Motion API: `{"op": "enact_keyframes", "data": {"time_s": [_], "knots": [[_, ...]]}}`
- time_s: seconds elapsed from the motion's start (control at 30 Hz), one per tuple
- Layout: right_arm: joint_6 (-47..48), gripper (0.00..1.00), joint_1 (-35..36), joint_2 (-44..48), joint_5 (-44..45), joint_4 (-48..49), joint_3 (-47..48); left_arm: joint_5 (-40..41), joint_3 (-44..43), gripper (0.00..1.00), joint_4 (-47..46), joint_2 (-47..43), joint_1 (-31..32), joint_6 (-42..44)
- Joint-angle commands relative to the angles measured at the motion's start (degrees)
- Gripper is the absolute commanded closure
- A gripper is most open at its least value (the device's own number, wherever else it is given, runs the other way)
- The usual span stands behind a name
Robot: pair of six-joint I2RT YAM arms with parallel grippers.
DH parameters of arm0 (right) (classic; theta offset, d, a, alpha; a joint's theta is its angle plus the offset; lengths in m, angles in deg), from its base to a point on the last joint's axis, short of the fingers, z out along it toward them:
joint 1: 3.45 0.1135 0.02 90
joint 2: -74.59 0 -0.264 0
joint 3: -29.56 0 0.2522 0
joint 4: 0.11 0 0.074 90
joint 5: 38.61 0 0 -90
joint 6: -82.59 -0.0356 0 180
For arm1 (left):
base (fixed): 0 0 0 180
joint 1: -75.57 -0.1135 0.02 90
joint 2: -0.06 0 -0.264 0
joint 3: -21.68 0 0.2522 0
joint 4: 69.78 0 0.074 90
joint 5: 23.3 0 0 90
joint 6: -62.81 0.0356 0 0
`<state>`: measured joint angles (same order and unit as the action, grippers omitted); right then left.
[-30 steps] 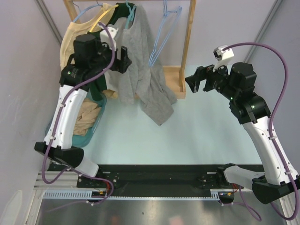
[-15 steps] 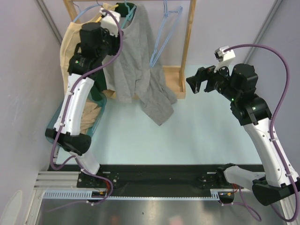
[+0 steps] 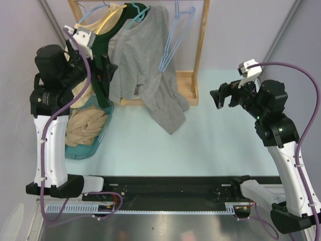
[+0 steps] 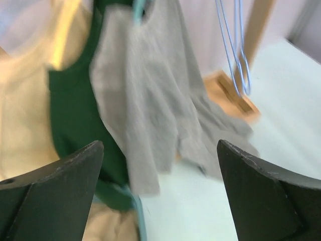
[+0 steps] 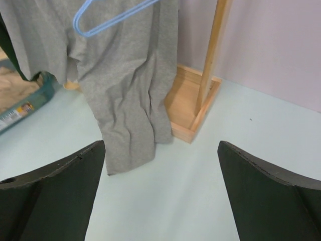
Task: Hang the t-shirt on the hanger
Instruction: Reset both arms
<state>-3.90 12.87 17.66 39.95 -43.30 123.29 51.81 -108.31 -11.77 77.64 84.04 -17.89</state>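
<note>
Both stand apart and empty: left end effector (image 4: 158,150), right end effector (image 5: 161,145); t-shirt (image 3: 145,65) hangs from hanger (image 3: 136,11) at the desk's (image 3: 200,140) far edge.

The t-shirt (image 3: 150,60) is plain heather grey, on a teal hanger (image 3: 139,14). Beside it hang a dark green shirt (image 4: 75,105) and a pale yellow one (image 4: 22,115). The spare hangers (image 5: 118,20) are pale blue and the rack (image 3: 203,45) is light wood. A teal bin (image 3: 95,145) holds tan cloth (image 3: 85,125). The worktop (image 3: 210,140) is pale mint. The arms (image 3: 291,160) are white and black, with purple cables (image 3: 301,75).
</note>
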Motion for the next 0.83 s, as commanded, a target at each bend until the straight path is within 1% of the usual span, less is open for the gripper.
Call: {"op": "enact_keyframes", "data": {"time_s": [0.0, 0.03, 0.07, 0.13, 0.17, 0.2, 0.23, 0.27, 0.43, 0.53, 0.6, 0.73, 0.8], "knots": [[6.7, 0.00, -0.9, 3.3, -3.1, -4.7, -4.3, -16.9, 9.8, 0.00, 11.9, -2.8, -5.4, -3.0], [8.1, 0.00, -0.9, 3.7, -4.2, -5.9, -5.2, -17.1, 12.1, 0.00, 12.4, -3.5, -6.0, -2.9], [8.7, 0.00, -0.9, 3.9, -4.6, -8.0, -6.2, -17.2, 16.6, 0.00, 13.4, -5.0, -7.2, -2.7], [9.1, 0.00, -1.5, 5.7, -5.4, -9.2, -10.5, -17.5, 21.0, 0.00, 13.7, -6.4, -8.3, -2.7], [9.0, 0.00, -2.2, 6.6, -6.2, -9.7, -12.3, -18.6, 24.9, 0.00, 13.8, -7.7, -10.6, -2.4], [8.8, 0.00, -3.7, 8.5, -7.4, -9.9, -13.8, -18.9, 27.1, 0.00, 13.7, -8.6, -11.2, -1.9], [8.8, 0.00, -4.4, 9.2, -7.9, -10.7, -16.4, -18.6, 29.1, 0.00, 12.9, -9.5, -11.5, -1.8], [9.0, 0.00, -5.3, 9.9, -8.4, -11.3, -17.4, -18.2, 33.3, 0.00, 12.5, -10.2, -12.1, -1.7], [13.1, 0.00, -7.5, 11.6, -8.2, -15.7, -21.7, -14.1, 44.5, 0.00, 8.9, -14.6, -12.5, -0.3], [14.8, 0.00, -7.6, 10.5, -6.6, -17.2, -22.4, -13.2, 46.5, 0.00, 7.5, -16.1, -12.4, -0.7], [17.5, 0.00, -7.6, 8.9, -7.4, -19.5, -22.0, -13.0, 47.0, 0.00, 7.2, -16.8, -12.5, -1.7], [19.4, 0.00, -7.5, 5.2, -8.9, -21.4, -20.9, -11.7, 48.9, 0.00, 7.6, -19.1, -12.5, -2.4], [19.6, 0.00, -7.5, 3.8, -6.6, -20.3, -21.2, -10.4, 48.5, 0.00, 9.3, -19.4, -12.5, -1.9]]}}
